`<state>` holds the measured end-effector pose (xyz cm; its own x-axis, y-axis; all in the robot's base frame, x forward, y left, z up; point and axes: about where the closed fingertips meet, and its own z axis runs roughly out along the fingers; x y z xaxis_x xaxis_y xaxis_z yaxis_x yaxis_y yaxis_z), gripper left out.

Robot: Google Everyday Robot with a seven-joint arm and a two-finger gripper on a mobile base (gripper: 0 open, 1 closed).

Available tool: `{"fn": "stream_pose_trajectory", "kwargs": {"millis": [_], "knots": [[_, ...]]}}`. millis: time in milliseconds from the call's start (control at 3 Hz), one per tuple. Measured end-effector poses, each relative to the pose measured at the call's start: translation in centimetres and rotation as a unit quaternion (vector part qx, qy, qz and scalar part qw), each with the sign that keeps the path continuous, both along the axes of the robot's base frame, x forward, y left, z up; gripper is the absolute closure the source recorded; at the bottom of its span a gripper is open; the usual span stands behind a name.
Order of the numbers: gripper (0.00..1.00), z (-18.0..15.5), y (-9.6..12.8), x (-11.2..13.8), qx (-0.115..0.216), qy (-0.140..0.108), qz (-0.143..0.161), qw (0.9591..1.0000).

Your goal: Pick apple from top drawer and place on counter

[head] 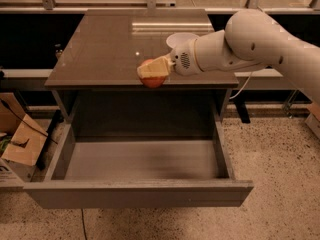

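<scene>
The red apple (152, 79) is held in my gripper (151, 72) at the front edge of the counter (105, 49), near its middle. The pale fingers (155, 67) close over the top of the apple. I cannot tell whether the apple rests on the counter or hangs just above it. My white arm (250, 44) reaches in from the right. The top drawer (140, 194) is pulled fully open below, and its grey floor shows nothing in it.
A white bowl (181, 39) stands on the counter behind the gripper, partly hidden by my arm. Cardboard boxes (17, 139) lie on the floor to the left of the cabinet. A speckled floor (280, 184) spreads to the right.
</scene>
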<state>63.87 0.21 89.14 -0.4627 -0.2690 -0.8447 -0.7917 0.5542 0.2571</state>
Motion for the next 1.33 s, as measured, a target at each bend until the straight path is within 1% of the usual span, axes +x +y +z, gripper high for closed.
{"fn": "stream_pose_trajectory", "kwargs": {"millis": [333,667,1000,1333], "knots": [[1.0,0.0,0.1,0.0,0.001,0.0,0.0,1.0],[1.0,0.8,1.2,0.8,0.017,-0.025,-0.013,0.9995],[1.0,1.5,3.3,3.3,0.036,-0.056,-0.018,0.9977],[1.0,1.8,5.5,6.1,0.05,-0.07,-0.014,0.9962]]}}
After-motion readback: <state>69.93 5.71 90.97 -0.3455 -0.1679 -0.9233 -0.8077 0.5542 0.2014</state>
